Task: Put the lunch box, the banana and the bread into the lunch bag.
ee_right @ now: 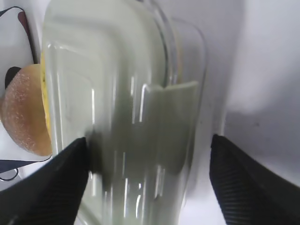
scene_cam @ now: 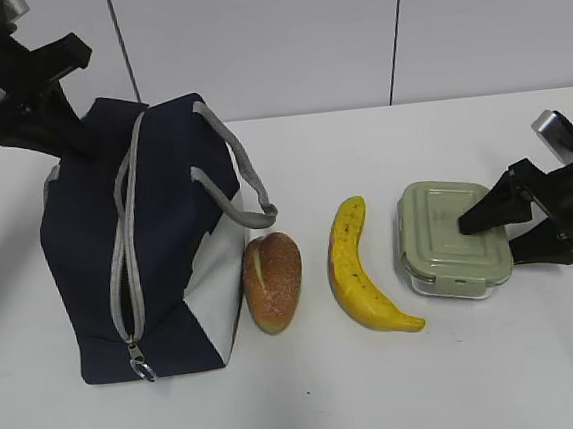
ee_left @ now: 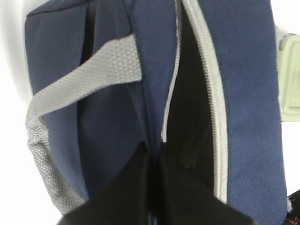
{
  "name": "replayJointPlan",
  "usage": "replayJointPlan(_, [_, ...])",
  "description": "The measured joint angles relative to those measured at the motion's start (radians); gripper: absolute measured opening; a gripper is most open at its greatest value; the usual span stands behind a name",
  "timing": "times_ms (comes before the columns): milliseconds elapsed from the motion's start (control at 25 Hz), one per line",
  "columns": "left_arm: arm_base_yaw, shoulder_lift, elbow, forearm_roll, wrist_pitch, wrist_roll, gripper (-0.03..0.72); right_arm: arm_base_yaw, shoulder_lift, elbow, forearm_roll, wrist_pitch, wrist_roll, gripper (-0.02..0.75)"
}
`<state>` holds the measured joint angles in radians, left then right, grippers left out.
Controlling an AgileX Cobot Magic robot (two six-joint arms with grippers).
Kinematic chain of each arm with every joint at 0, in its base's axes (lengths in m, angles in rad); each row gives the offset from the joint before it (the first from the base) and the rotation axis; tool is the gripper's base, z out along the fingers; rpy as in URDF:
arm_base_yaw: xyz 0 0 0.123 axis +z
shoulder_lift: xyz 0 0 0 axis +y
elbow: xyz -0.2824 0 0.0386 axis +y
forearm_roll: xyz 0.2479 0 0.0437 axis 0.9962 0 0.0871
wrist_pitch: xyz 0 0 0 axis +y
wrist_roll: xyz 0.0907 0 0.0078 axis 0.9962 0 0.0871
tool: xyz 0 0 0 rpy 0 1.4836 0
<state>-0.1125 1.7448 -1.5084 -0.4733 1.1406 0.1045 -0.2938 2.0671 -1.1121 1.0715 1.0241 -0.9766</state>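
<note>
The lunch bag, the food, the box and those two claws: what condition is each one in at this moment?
lunch bag: upright on the table, zipper open.
bread: on the table beside the bag, not packed.
banana: lying on the table, not packed.
lunch box: on the table, lid on.
left gripper: shut, pinching the bag's fabric beside the zipper.
right gripper: open, straddling the lunch box.
</note>
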Motion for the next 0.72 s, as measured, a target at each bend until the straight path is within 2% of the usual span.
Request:
replayJointPlan(240, [0.0,0.0,0.0,0.0,0.0,0.0,0.013,0.0,0.041,-0.001,0.06,0.044,-0.023,0.584])
replayJointPlan(360, [0.0,0.0,0.0,0.0,0.0,0.0,0.013,0.0,0.042,-0.001,0.067,0.05,-0.025,0.526])
replayJointPlan(520, [0.0,0.0,0.0,0.0,-0.001,0.0,0.013,0.0,0.042,-0.002,0.08,0.071,-0.027,0.377])
replayJointPlan(720, [0.0,0.0,0.0,0.0,-0.001,0.0,0.013,0.0,0.047,-0.002,0.117,0.079,-0.027,0.358])
